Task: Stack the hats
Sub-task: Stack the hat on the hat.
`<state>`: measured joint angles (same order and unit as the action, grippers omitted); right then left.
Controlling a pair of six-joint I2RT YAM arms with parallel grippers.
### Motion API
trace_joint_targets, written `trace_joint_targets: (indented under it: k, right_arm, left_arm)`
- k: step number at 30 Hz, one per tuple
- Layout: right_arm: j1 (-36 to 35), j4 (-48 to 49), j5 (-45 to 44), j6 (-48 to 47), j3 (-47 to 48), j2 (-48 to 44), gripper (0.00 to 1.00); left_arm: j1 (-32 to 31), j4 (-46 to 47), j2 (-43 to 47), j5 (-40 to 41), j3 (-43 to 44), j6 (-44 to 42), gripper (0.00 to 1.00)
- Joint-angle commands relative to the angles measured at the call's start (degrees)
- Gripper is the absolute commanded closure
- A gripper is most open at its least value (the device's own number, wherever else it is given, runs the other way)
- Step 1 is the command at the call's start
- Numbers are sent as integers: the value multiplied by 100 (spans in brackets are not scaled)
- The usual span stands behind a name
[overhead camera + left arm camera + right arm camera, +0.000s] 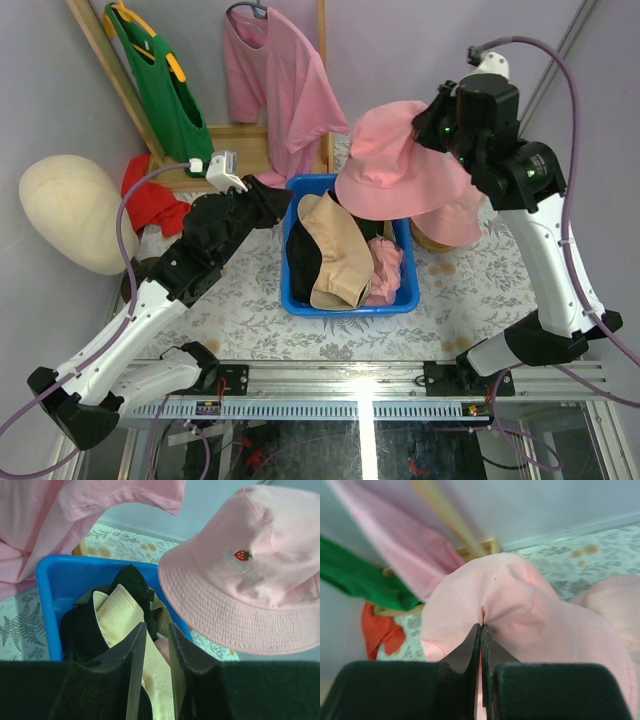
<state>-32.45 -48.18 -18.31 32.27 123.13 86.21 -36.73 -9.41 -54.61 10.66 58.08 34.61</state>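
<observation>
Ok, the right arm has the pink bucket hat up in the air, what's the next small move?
Probably ease the right gripper rightward and down, so the pink bucket hat settles onto the other pink hat lying right of the blue bin. The jaws are pinched on its crown, and it hangs partly over the bin.

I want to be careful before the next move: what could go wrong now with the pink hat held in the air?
The right gripper pinches only a small fold of the pink bucket hat, so it may slip into the blue bin. Its brim hangs close to the left gripper and might snag.
</observation>
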Motion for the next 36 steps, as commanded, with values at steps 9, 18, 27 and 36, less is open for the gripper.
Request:
trace_joint_targets:
  k: [9,18,27,36]
  right_arm:
    - [2402,874,1303,-142,-1138,-690,100]
    - [3101,1578,1978,120,-2567,-1020,100]
    - [3260,2073,2006,187,-3914,-1514,100]
    - [3469,2283,2066,290,-4856,-1883,100]
  left_arm:
    - [-36,291,-141,142,392,-189,76]
    - [-36,294,-316,89,444,-218,76]
    - [-36,333,-442,-34,447,-148,76]
    - [-76,344,-658,-235,595,-146,76]
